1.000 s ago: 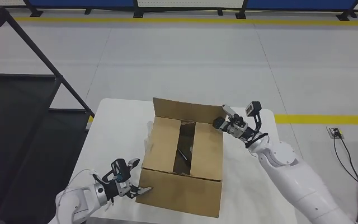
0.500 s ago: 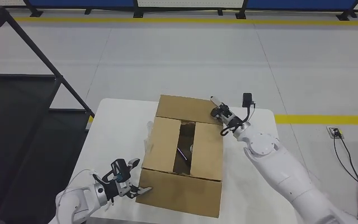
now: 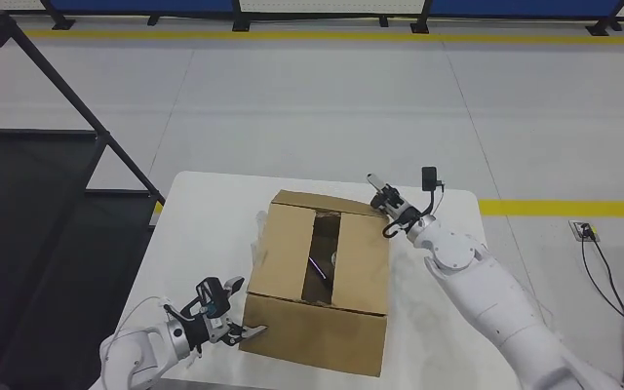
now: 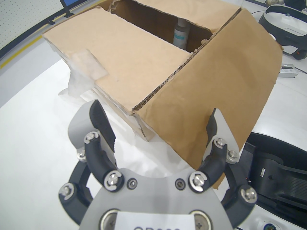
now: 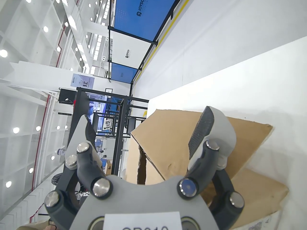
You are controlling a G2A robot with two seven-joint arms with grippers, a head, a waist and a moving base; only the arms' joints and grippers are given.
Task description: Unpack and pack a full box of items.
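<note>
l. end effector (image 4: 156,111): held wide open, nothing gripped; lower left of top view, at near corner of box (image 4: 124,56).
box: set on counter (image 3: 200,219), frame centre; corrugated card, stiff, prob. light, torn flap edges; best gripped by a flap edge.
bottle (image 4: 181,34): seen upright inside thru gap.
r. end effector (image 5: 146,118): open, empty, by box's upper right corner, top view.

The left pincer (image 4: 156,110) and the right pincer (image 5: 146,116) both stand with fingers spread wide.

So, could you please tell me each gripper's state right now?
Left gripper: open, empty, at a near corner of the brown cardboard box.
Right gripper: open, empty, by its far flap.
</note>
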